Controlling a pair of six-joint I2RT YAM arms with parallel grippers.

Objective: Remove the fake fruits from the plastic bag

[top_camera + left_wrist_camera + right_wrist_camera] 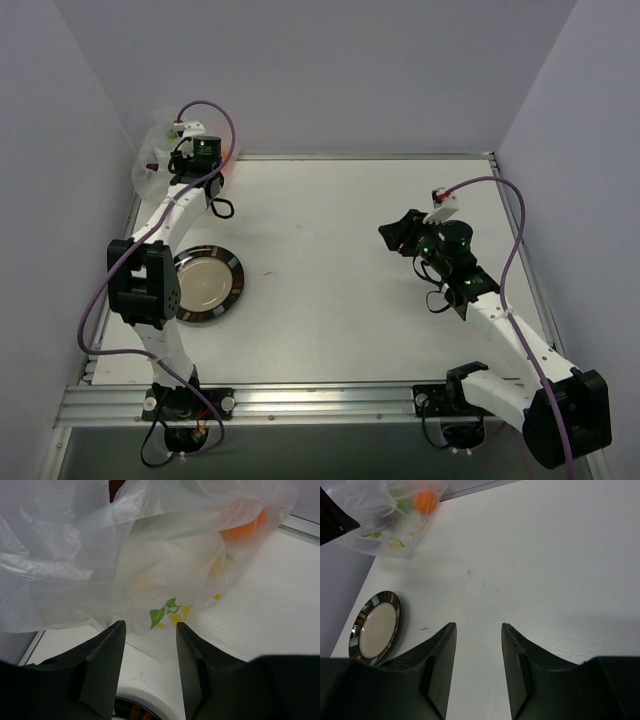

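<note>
The plastic bag lies crumpled in the far left corner, and it fills the top of the left wrist view. An orange fruit shows through it on the right. The right wrist view shows the bag with the orange fruit and a green one inside. I cannot make out the dark brown one. My left gripper is open, with the bag's lower edge lying between its fingertips. In the top view it is right at the bag. My right gripper is open and empty over mid-table, far from the bag.
A round dark-rimmed plate sits on the table beside the left arm's elbow, and it also shows in the right wrist view. Walls close in the table on the left, back and right. A metal rail runs along the near edge.
</note>
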